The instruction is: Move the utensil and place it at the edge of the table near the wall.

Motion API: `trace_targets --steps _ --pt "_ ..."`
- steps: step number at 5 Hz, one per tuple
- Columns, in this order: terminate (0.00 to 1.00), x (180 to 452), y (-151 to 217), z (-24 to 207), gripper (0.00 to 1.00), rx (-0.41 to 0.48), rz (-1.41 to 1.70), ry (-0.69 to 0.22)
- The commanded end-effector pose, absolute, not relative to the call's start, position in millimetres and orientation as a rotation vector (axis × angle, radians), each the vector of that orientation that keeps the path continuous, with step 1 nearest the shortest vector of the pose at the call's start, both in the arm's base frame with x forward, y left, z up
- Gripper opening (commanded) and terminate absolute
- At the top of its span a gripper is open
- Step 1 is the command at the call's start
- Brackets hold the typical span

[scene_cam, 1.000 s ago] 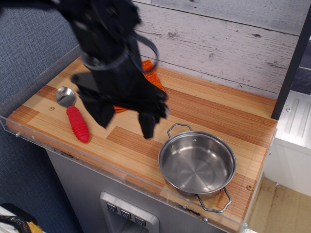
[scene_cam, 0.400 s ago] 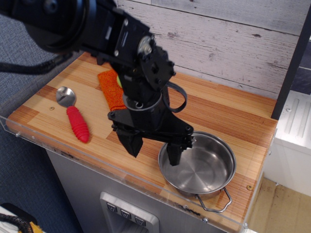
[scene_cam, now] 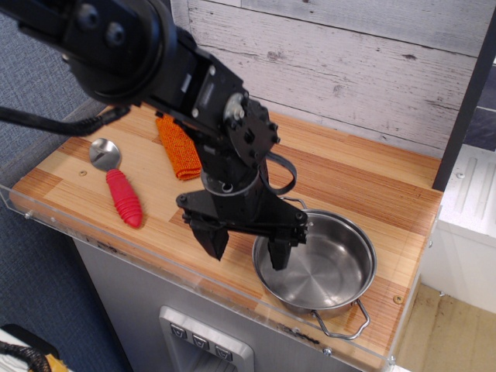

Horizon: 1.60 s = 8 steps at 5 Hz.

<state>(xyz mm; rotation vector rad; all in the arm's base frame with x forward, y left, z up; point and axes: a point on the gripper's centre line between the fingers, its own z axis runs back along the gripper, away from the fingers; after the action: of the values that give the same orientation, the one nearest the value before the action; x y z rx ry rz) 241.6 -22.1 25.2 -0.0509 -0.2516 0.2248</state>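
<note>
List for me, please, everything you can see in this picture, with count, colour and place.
pot: one, shiny steel, two wire loop handles, front right of the table.
spoon: one, metal bowl with red ribbed handle, front left.
cloth: one, orange, left of centre towards the back, partly behind the arm.
table: one, light striped wood with a clear rim, on a grey cabinet.
wall: whitewashed planks, behind the table.
side panel: blue, textured, at left.
hand: one, black, open, one finger inside the pot, the other outside its left rim.

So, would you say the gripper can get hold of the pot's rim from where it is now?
Probably yes: the open gripper straddles the pot's left rim, one finger inside, one outside, nothing between them.
</note>
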Motion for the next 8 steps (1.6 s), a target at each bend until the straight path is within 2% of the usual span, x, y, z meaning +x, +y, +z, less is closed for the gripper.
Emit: trace_targets --steps 1,3,4,6,8 --pt "0.00 251 -26 14 0.00 -0.050 0.242 -0.241" --pt "0.00 251 -28 24 0.00 -0.122 0.257 -0.299" --pt "0.00 251 -29 29 0.00 -0.129 0.277 -0.315" --pt "0.00 253 -29 51 0.00 -0.176 0.323 -0.364" --pt "0.00 274 -20 64 0.00 -0.272 0.509 -0.362"
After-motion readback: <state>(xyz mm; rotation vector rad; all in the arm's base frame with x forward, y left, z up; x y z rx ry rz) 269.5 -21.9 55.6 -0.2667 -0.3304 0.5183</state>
